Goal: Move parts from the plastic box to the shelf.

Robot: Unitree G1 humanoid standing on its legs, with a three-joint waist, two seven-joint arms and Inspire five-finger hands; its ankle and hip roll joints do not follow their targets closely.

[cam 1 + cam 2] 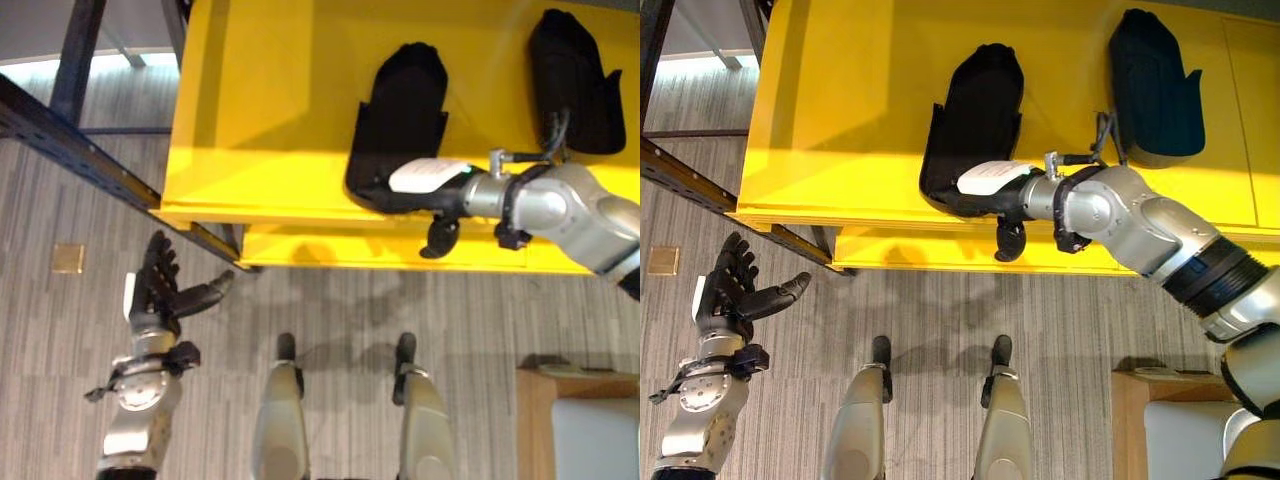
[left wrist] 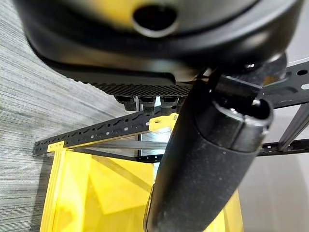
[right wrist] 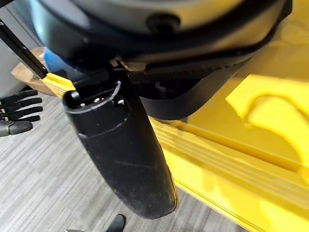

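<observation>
Two black moulded parts lie on the yellow shelf [image 1: 260, 120]. The nearer part [image 1: 405, 110] reaches the shelf's front edge, and the other part [image 1: 572, 80] lies further right at the back. My right hand [image 1: 425, 180], which has a white cover, rests on the near end of the first part, and its thumb [image 1: 438, 238] hangs down past the shelf's front edge. My left hand [image 1: 155, 290] hovers open over the floor at the lower left, apart from the shelf, with nothing in it. In the right wrist view the black part [image 3: 188, 104] curves over the yellow shelf [image 3: 270, 159].
A dark metal rack beam [image 1: 90, 155] runs diagonally past the shelf's left corner. A wooden box [image 1: 575, 420] stands at the lower right. A small brass plate [image 1: 68, 258] is set in the grey carpet floor.
</observation>
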